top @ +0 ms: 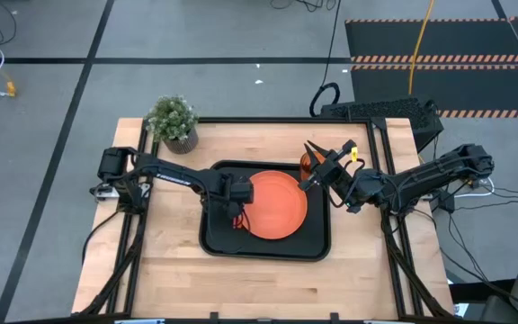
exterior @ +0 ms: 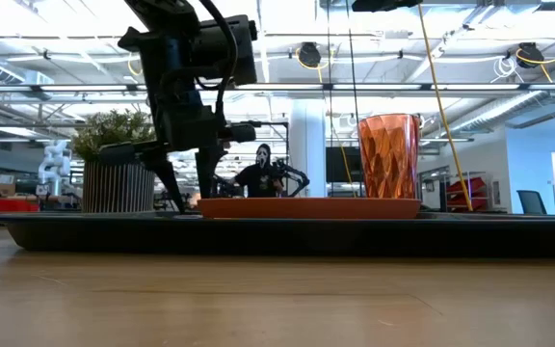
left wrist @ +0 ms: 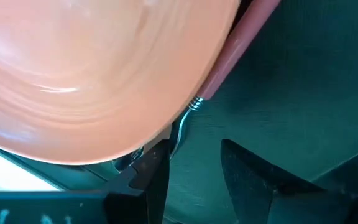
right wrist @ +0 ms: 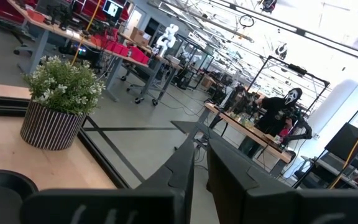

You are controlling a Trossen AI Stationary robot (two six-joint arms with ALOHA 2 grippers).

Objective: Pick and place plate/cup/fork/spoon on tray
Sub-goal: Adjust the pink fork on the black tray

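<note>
The black tray lies mid-table. The orange plate lies flat on it, and it also shows in the left wrist view. The amber cup stands upright at the tray's far right corner. The fork lies on the tray floor along the plate's left rim, with its pink-red handle toward the near side. My left gripper is open and points down over the fork's metal end. My right gripper is raised above the cup and is shut to a narrow slit. I cannot make out the spoon. My left gripper stands over the fork's metal neck, which runs up to one fingertip. The fork lies on the tray. I cannot tell whether the finger touches it.
A potted green plant stands at the table's far left corner, and it also shows in the right wrist view. The orange near my right gripper's tip in the high view is the cup below. Bare wood lies in front of the tray.
</note>
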